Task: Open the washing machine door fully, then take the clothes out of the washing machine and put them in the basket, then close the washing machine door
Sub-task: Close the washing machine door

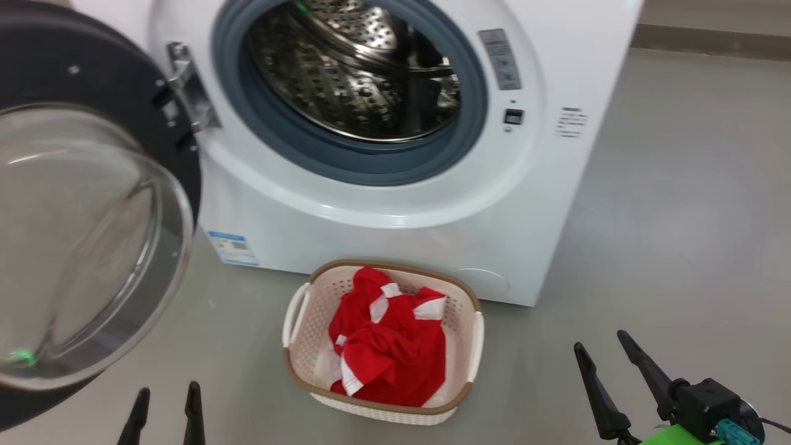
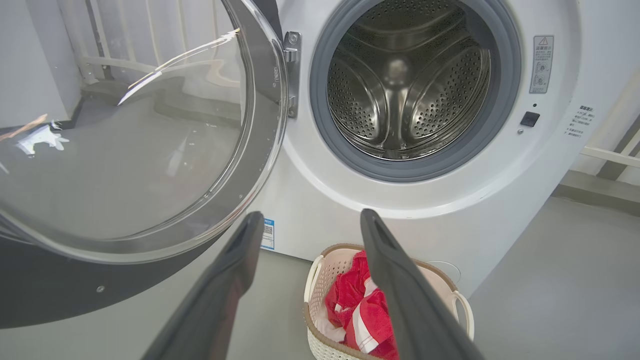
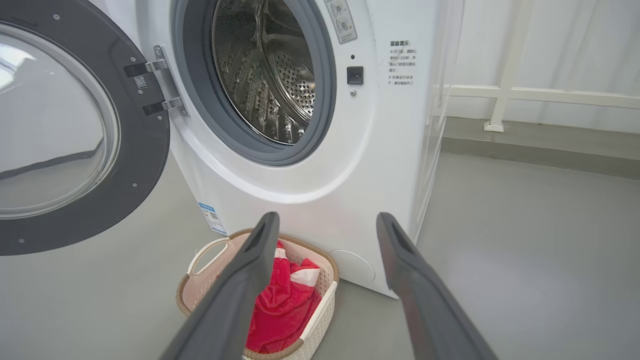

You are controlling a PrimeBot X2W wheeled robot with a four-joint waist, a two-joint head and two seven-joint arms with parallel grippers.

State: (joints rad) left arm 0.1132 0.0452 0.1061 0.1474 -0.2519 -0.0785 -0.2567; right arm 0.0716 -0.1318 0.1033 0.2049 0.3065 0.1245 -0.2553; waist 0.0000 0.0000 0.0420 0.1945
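Note:
The white washing machine (image 1: 395, 235) stands ahead with its steel drum (image 1: 358, 68) bare. Its door (image 1: 80, 235), black-rimmed with a bulging glass bowl, hangs swung wide to the left on its hinge. The red clothes (image 1: 389, 346) with white trim lie in the cream basket (image 1: 296, 364) on the floor in front of the machine. My left gripper (image 1: 167, 395) is open at the lower left, just below the door's glass. My right gripper (image 1: 602, 349) is open at the lower right, right of the basket. Both hold nothing. The basket (image 2: 315, 305) and clothes (image 3: 285, 305) show past each gripper's fingers.
Grey floor (image 1: 680, 216) spreads to the right of the machine. A white railing (image 3: 505, 92) and a low step run along the wall behind it on the right. The open door (image 3: 75, 135) takes up the room to the left.

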